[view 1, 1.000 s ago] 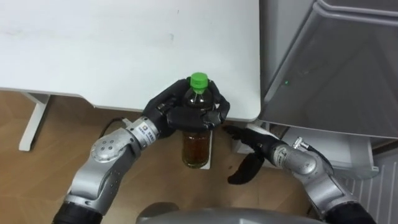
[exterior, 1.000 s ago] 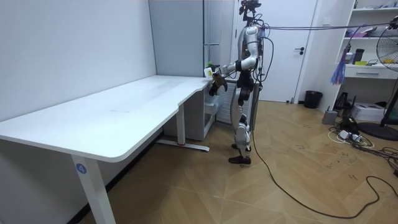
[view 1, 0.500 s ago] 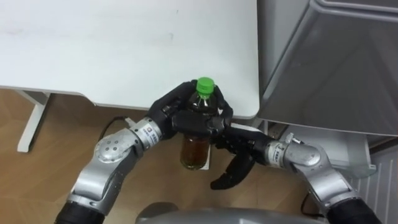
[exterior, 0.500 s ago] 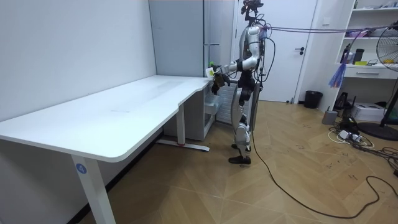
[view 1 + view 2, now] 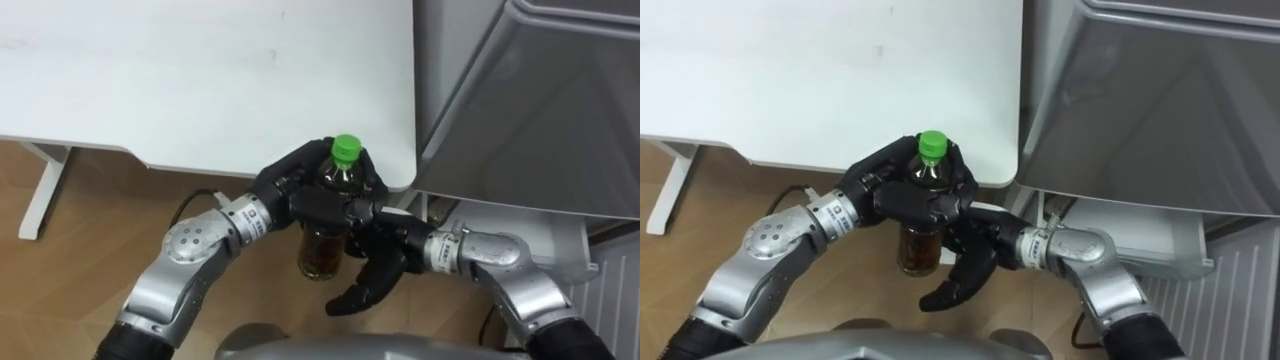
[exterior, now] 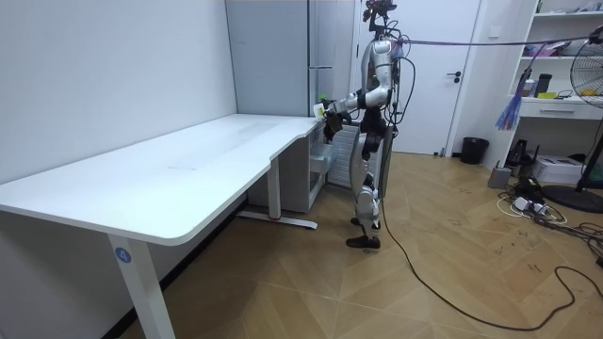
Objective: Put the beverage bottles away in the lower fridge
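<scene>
A drink bottle (image 5: 322,252) with a green cap (image 5: 346,149) and amber liquid hangs upright in front of the table's corner. My left hand (image 5: 305,196) is shut round its upper part, black fingers wrapped below the cap. My right hand (image 5: 376,262) sits right beside the bottle's lower half with its fingers stretched out and down, open. The same grasp shows in the right eye view: bottle (image 5: 919,250), left hand (image 5: 902,196), right hand (image 5: 967,268). In the room view I stand at the table's far corner by the grey fridge (image 6: 283,56), with the bottle (image 6: 322,105) held before me.
The white table (image 5: 200,80) fills the upper left, its rounded corner just behind the bottle. The tall grey fridge (image 5: 540,110) stands at the right, with a pale lower part (image 5: 530,235) below it. Wooden floor (image 5: 80,230) lies underneath.
My right hand has swung left from beside the fridge up to the bottle. The bottle and left hand have shifted a little to the right.
</scene>
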Available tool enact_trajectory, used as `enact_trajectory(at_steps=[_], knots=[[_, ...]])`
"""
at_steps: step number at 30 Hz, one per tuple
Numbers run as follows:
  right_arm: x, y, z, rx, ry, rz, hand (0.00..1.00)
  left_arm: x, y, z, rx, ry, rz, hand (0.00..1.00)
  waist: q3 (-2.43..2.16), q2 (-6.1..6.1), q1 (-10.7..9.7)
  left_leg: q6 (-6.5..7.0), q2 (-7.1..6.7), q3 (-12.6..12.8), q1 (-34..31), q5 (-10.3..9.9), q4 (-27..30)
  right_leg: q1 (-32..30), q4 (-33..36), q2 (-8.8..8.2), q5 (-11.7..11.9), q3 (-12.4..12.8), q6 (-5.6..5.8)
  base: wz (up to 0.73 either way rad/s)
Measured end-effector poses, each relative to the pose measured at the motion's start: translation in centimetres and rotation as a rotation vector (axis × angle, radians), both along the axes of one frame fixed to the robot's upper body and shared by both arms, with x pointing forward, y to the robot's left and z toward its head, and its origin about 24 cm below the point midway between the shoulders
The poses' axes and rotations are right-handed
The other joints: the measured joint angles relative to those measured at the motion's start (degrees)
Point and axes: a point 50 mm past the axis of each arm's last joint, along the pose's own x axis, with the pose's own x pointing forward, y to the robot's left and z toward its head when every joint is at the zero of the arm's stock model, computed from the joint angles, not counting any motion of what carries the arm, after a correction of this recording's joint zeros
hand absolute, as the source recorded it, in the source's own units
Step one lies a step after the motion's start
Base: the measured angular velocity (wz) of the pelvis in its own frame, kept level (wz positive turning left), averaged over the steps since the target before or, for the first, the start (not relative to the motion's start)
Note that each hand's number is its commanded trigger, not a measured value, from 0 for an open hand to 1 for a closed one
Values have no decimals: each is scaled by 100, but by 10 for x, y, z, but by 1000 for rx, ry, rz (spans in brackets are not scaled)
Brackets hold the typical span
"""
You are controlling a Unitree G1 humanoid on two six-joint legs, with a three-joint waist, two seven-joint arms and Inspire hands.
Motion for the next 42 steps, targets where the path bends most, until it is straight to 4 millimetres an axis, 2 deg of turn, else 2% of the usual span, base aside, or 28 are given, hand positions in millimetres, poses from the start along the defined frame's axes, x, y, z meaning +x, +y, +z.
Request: enact_trajectory(at_steps=[8, 30, 42], knots=[[-4, 6, -4, 1, 43, 12, 0, -3, -5, -2, 5, 7, -25, 100, 21, 53, 7, 0, 4, 1, 5, -1, -1, -1, 13, -1, 1, -1, -1, 0], [-15, 7, -18, 168, 216, -105, 0, -4, -6, -3, 7, 4, -33, 100, 20, 52, 30, 2, -9, 3, -11, 1, -83, -68, 6, -2, 2, 4, 1, 0], [-16, 6, -19, 186, 237, -116, 0, -4, -8, -3, 6, 4, -38, 100, 12, 46, 33, 2, -11, 3, -31, 1, -95, -86, 1, -4, 2, -2, 2, 0]])
